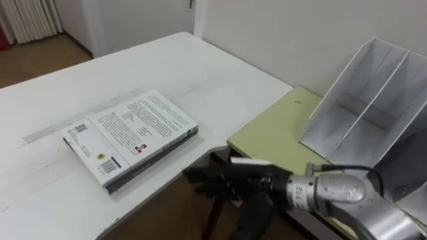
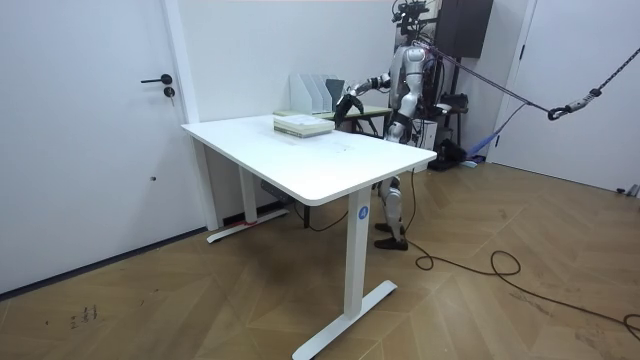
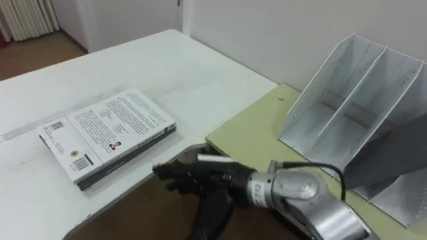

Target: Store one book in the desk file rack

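Observation:
A white-covered book [image 1: 133,137] lies flat, back cover up, near the edge of the white table [image 1: 60,93]. My right hand [image 1: 217,180], black with its fingers stretched out, hangs open just off that edge, a short way right of the book and apart from it. The grey metal file rack [image 1: 370,100] stands on the yellow-green desk [image 1: 277,130] to the right, with its slots empty. In the room view I stand behind the table's far side with that arm stretched toward the book [image 2: 303,124].
The white table and the yellow-green desk meet edge to edge, and my hand is over the open floor in front of where they meet. A wall runs behind both. A door [image 2: 90,130] and wooden floor show at the room view's left.

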`<state>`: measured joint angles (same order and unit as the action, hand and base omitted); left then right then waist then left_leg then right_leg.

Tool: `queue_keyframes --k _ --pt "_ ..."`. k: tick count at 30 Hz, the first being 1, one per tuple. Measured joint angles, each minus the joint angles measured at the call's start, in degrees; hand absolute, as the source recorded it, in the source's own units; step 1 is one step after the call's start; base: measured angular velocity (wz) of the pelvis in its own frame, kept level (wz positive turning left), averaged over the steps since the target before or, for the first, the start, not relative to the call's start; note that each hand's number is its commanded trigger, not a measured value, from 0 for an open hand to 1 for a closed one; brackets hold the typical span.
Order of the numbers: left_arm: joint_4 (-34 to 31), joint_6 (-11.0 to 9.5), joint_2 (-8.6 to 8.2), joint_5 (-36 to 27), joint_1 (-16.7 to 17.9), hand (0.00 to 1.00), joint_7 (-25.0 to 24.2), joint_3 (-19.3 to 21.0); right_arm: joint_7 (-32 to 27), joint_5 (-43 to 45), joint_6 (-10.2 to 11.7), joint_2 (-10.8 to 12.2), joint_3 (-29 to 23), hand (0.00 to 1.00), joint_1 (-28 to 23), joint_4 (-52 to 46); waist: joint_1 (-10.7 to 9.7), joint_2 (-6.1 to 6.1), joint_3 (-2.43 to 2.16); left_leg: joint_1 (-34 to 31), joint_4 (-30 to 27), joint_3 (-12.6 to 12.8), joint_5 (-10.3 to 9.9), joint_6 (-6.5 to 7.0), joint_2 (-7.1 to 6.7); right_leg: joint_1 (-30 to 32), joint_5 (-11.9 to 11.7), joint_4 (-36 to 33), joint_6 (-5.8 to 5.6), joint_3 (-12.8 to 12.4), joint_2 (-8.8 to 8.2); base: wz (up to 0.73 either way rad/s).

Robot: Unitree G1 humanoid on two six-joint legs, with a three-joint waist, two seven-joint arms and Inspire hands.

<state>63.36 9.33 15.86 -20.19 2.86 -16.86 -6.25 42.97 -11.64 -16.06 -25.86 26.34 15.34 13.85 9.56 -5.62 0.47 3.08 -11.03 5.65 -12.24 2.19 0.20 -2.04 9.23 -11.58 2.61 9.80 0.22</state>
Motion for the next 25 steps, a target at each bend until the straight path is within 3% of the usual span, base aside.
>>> queue_keyframes --k 2,5,8,11,13,18,25 --pt "0.6 -0.7 -0.17 -0.5 0.0 0.0 0.3 -0.4 -0.6 4.4 0.1 1.2 -1.4 0.0 -4.2 4.2 0.0 0.27 0.02 -0.1 -0.2 -0.2 0.0 0.02 0.0 0.1 0.0 0.0 0.0 0.0 0.01 0.07" --pt "0.9 -1.7 -1.24 -0.5 0.1 0.0 1.5 -0.5 -3.5 11.8 0.6 5.1 -5.1 0.0 -9.7 13.3 -0.3 1.45 0.2 -0.2 -0.2 -0.6 0.0 0.05 -0.13 0.0 0.0 0.2 -0.01 0.2 -0.06 0.05" --pt "1.0 -3.2 -2.36 -0.4 1.2 0.0 2.0 -0.2 -7.9 14.0 3.8 7.9 -8.9 0.0 -14.1 24.8 -1.6 2.99 -0.43 -0.3 -0.2 -1.1 0.0 0.07 -0.29 -0.5 0.0 0.9 -0.04 1.2 -0.27 0.09" --pt "1.5 -4.6 -3.87 -0.4 2.7 0.0 3.7 1.7 -13.6 13.9 5.8 10.0 -13.2 0.0 -17.0 36.6 -2.3 4.27 -0.6 0.3 0.4 -1.2 0.0 0.04 -0.29 -1.1 0.2 1.0 -0.17 1.4 -0.26 0.03" --pt "1.4 -5.4 -4.44 -0.3 3.6 0.0 4.3 2.6 -16.6 13.4 6.9 10.8 -15.1 0.0 -17.6 42.4 -3.1 4.54 -0.68 0.2 0.2 -1.1 0.0 0.01 -0.31 -1.1 0.4 1.1 -0.03 1.4 -0.31 0.0" --pt "1.9 -6.9 -5.33 0.8 6.0 0.0 4.9 7.5 -22.7 7.5 12.3 13.3 -23.7 0.0 -19.1 53.3 -4.9 4.88 -0.47 0.9 0.2 -1.1 0.0 -0.1 -0.3 -2.1 0.6 1.9 0.02 1.6 -0.21 0.03" --pt "2.0 -6.9 -6.13 4.1 6.9 0.0 5.5 11.1 -28.2 -0.1 14.0 14.6 -26.4 0.0 -21.0 56.9 -6.0 5.01 -0.42 1.7 0.3 -1.9 0.0 -0.06 -0.59 -3.1 0.5 2.5 -0.24 1.4 -0.17 0.03"
